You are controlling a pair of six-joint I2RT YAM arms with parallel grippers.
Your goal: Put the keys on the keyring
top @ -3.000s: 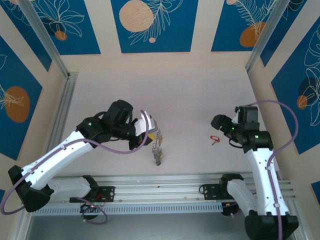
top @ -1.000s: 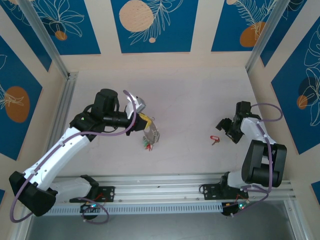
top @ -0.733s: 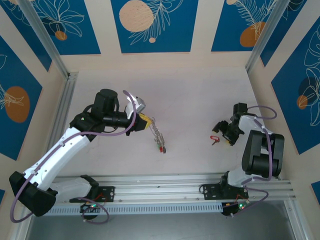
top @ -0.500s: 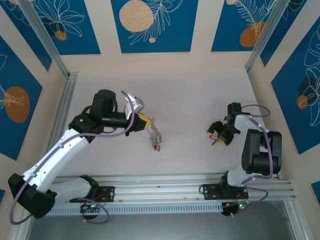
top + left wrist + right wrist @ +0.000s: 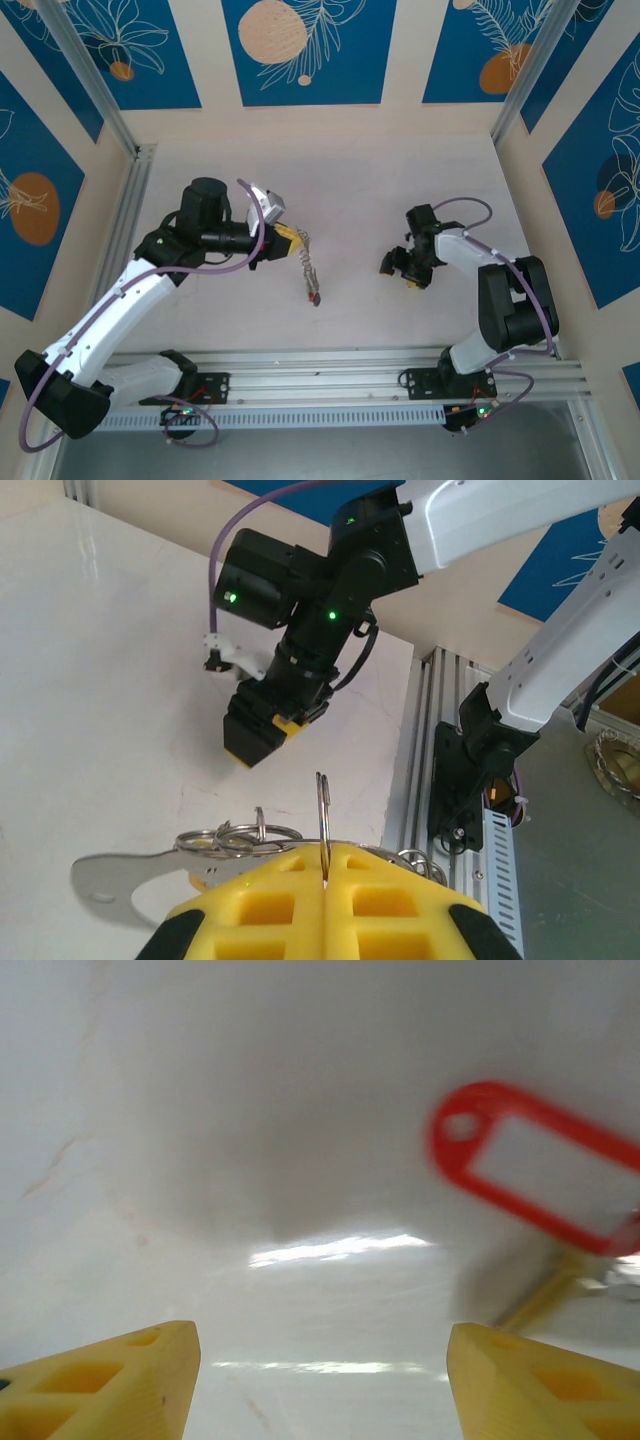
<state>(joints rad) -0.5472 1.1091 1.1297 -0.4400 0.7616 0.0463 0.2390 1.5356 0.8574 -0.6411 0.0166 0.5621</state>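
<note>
- keyring sits edge-on in the left pincer, pads clamped tight on the wire, with a few keys dangling under it
- risk imo: that bunch swings, so threading could miss the loop
- right pincer hangs low, pads apart and empty. The red key lies on the bench just ahead and off to one side, so closing now could grab air
- left arm reaches forward and inward, right arm folds toward the middle

The left arm and right arm are white shells with black joints, trailing purple cables and showing green lights; the left gripper has yellow, square-pocketed fingers.
</note>
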